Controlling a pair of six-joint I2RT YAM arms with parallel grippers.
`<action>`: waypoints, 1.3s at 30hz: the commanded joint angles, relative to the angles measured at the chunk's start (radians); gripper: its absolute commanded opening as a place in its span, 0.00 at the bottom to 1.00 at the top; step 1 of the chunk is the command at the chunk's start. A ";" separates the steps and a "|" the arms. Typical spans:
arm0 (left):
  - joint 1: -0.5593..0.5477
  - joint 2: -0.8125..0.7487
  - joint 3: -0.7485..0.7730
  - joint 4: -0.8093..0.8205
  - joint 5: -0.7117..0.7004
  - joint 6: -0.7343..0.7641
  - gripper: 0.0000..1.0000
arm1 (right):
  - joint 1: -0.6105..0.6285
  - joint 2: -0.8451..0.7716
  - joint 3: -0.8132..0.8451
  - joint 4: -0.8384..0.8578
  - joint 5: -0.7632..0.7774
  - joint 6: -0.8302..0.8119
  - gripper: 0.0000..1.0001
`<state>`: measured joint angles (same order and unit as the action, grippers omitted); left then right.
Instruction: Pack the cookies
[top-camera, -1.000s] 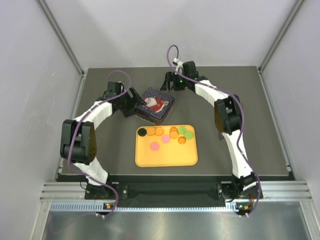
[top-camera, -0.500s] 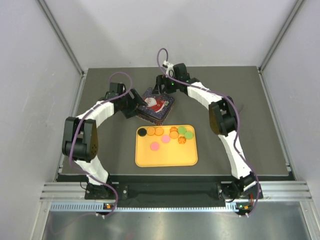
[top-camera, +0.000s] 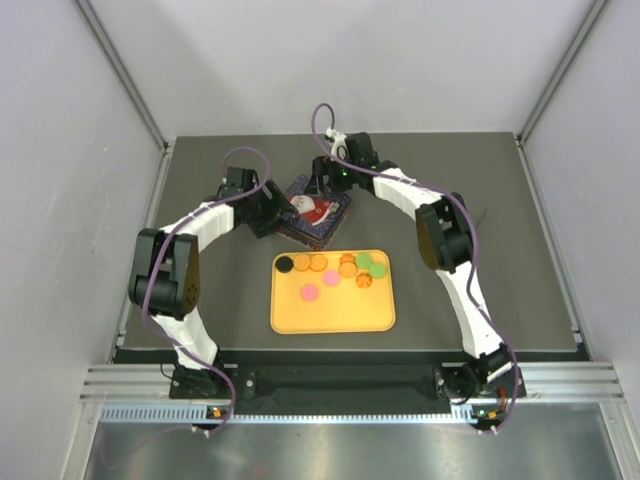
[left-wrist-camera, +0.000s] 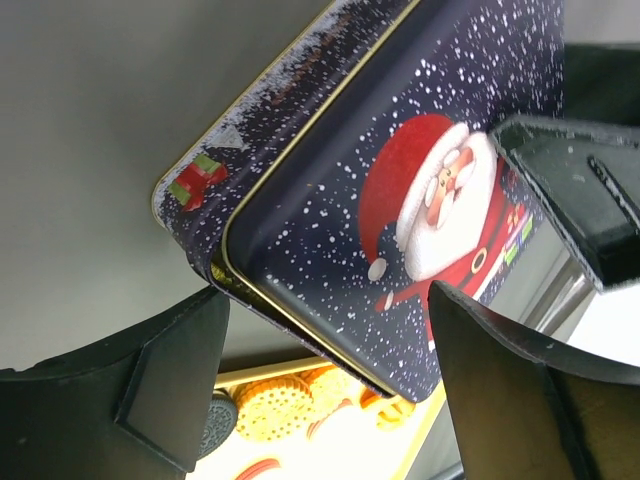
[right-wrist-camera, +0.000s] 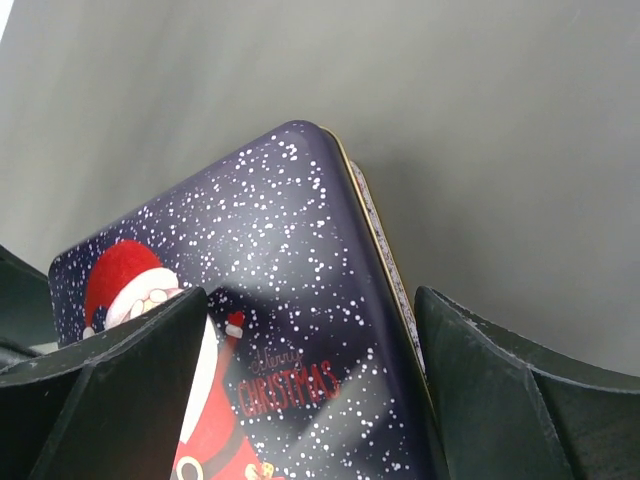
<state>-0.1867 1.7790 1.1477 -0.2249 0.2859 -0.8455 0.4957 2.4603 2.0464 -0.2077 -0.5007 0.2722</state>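
Right arm (top-camera: 400, 186) swung left, fingers (right-wrist-camera: 105, 400) seemingly straddling tin (top-camera: 318, 212).

The tin (left-wrist-camera: 330, 180) hides most cookies (left-wrist-camera: 270, 405) in the left wrist view.

The tin (top-camera: 314, 211) is blocking mid-table, just far of the tray (top-camera: 333, 315). The left gripper (top-camera: 270, 212) is crowding its left corner, the right gripper (top-camera: 320, 188) its far edge, jaws spread wide. The cookies (top-camera: 340, 268) are taking the tray's far strip; near half is lying bare. The table (top-camera: 520, 250) is offering room left and right.
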 joint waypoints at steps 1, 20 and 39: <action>-0.016 -0.001 -0.002 0.088 -0.043 -0.024 0.85 | 0.030 -0.076 -0.041 0.002 0.013 -0.041 0.84; -0.085 0.060 0.075 0.122 -0.110 -0.023 0.73 | 0.073 -0.201 -0.216 0.045 0.113 -0.036 0.88; -0.102 0.126 0.175 0.038 -0.123 0.031 0.66 | 0.037 -0.257 -0.445 0.200 0.068 0.050 0.84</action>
<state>-0.2626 1.8709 1.2663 -0.2413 0.1516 -0.8310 0.5072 2.2410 1.6768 -0.0177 -0.3145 0.2752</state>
